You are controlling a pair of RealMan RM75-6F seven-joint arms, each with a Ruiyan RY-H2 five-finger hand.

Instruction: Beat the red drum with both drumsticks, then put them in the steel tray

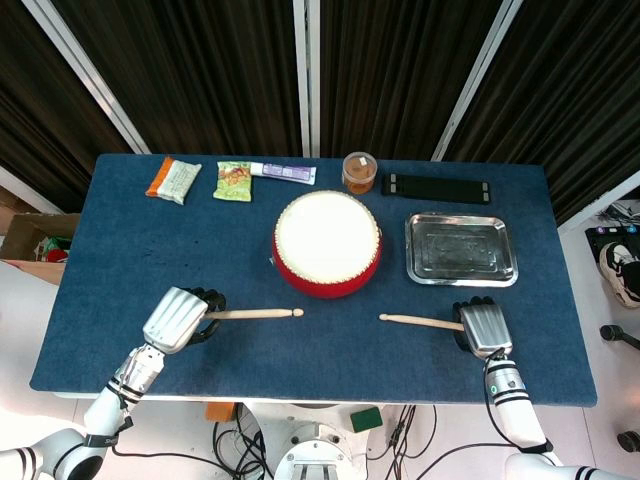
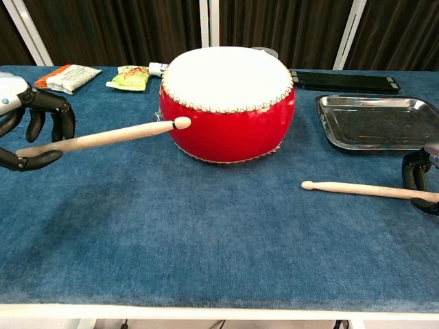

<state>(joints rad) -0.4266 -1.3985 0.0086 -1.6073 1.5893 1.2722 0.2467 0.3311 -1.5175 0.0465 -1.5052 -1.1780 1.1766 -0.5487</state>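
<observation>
Left hand (image 2: 27, 130) pinches one drumstick (image 2: 103, 136) between thumb and curled fingers, lifting it off the blue table (image 1: 150, 260), tip near the red drum's (image 1: 327, 243) side. Over on the right, the right hand's (image 1: 484, 328) fingers curl around the butt of the other drumstick (image 2: 360, 189), which lies flat on the cloth; whether they truly grip it cannot be told. The drum sits mid-table, the steel tray (image 1: 461, 250) just beside it on the right.
</observation>
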